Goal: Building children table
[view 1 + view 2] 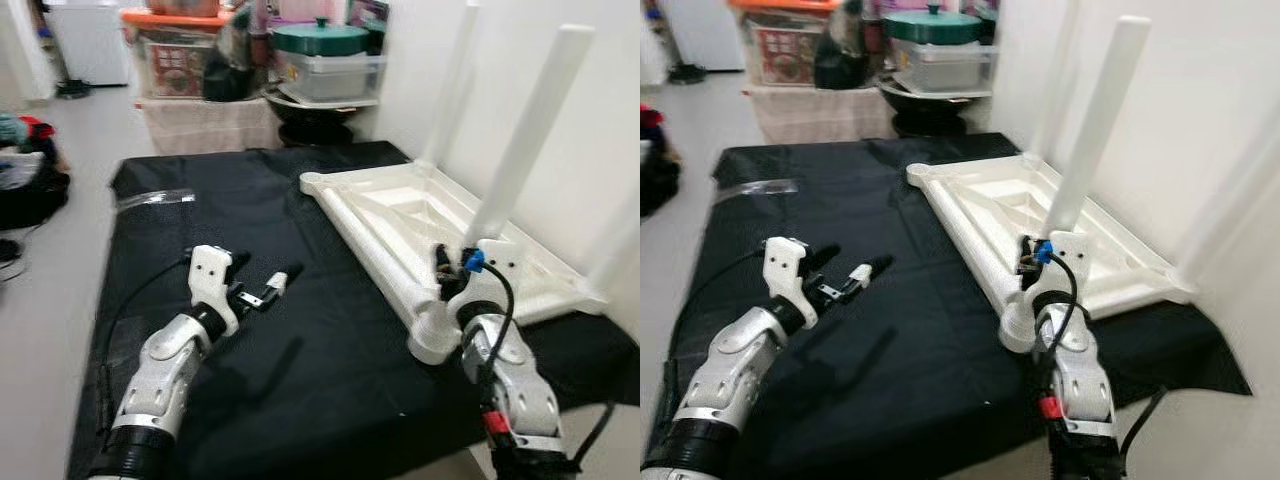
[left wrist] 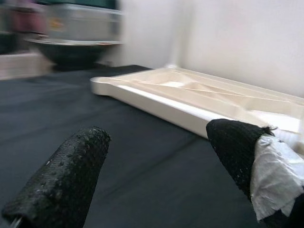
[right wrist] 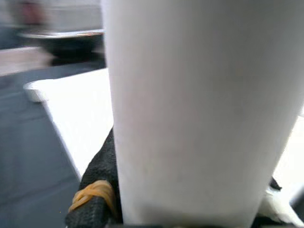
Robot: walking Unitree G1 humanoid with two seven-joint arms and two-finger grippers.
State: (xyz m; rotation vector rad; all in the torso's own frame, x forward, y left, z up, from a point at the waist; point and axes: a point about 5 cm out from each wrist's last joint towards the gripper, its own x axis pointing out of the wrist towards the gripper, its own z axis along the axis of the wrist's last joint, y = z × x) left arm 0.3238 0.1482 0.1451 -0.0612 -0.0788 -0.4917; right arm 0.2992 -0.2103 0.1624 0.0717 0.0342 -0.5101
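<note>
A white children's table top [image 1: 400, 215] lies upside down on a black cloth [image 1: 230, 220], close to the wall. A white table leg [image 1: 525, 140] stands upright at its near corner, and my right gripper [image 1: 455, 265] is shut on the base of that leg. In the right wrist view the leg [image 3: 199, 109] is pressed against a black finger [image 3: 95, 190]. A second leg [image 1: 450, 85] stands at the far corner. My left gripper [image 1: 265, 272] hovers open over the cloth left of the table top, holding nothing. Its fingers [image 2: 61, 180] point toward the table top [image 2: 190, 95].
Storage boxes [image 1: 175, 50], a green-lidded container [image 1: 325, 55] and a dark wok [image 1: 315, 110] crowd the back. A white wall [image 1: 590, 150] runs along the right. A clear plastic bag [image 1: 155, 198] lies on the cloth's far left. Clothes [image 1: 25, 160] sit on the floor at left.
</note>
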